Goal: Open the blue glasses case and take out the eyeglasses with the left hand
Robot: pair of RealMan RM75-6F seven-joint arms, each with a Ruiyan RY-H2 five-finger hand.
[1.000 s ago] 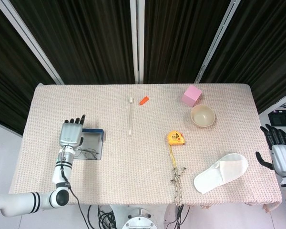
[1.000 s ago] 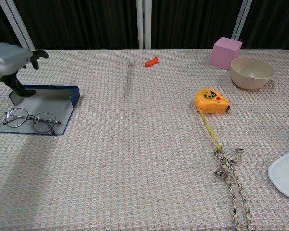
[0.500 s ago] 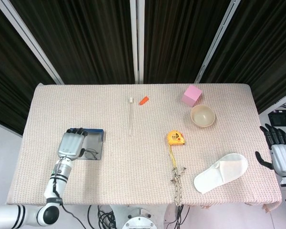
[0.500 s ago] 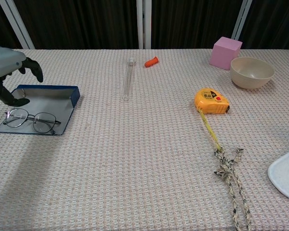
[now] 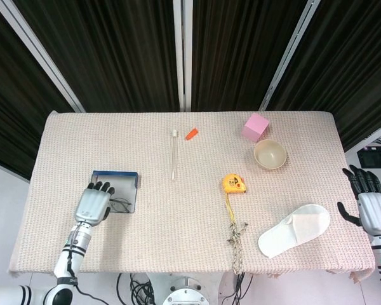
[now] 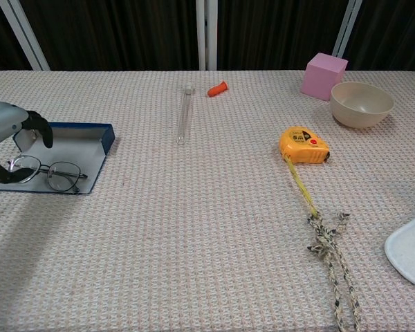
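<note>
Dark curtains behind a table (image 5: 178,216) spread with pale woven cloth, seen from the head camera. Lower left: blue glasses case (image 5: 116,189), lid already laid open, eyeglasses (image 5: 119,204) resting inside at its near end. Left hand (image 5: 93,203) poised over the case's left side, fingers curled downward toward the frames, nothing visibly clamped between them. Right hand (image 5: 370,206) off the table's right edge, fingers spread, holding nothing. Mid-frame: clear tube (image 5: 174,155), orange cap (image 5: 191,134), yellow tape measure (image 5: 233,184) trailing into knotted rope (image 5: 236,238); to the right, pink block (image 5: 255,127), bowl (image 5: 270,154), white slipper (image 5: 294,230).

From the chest camera, far left: same hand, dark fingertips bent just above and beside the left lens of the thin wire frames; contact impossible to confirm. Judged light, springy and easily bent, with lenses prone to smearing; best taken at the bridge or a temple hinge, lightly pinched, lifted straight up. Raised rear wall and right rim of the case limiting approach from those sides; near edge low, left side also raised at the rear. Plenty of bare cloth right of the case, tube well apart, table's left edge close.
</note>
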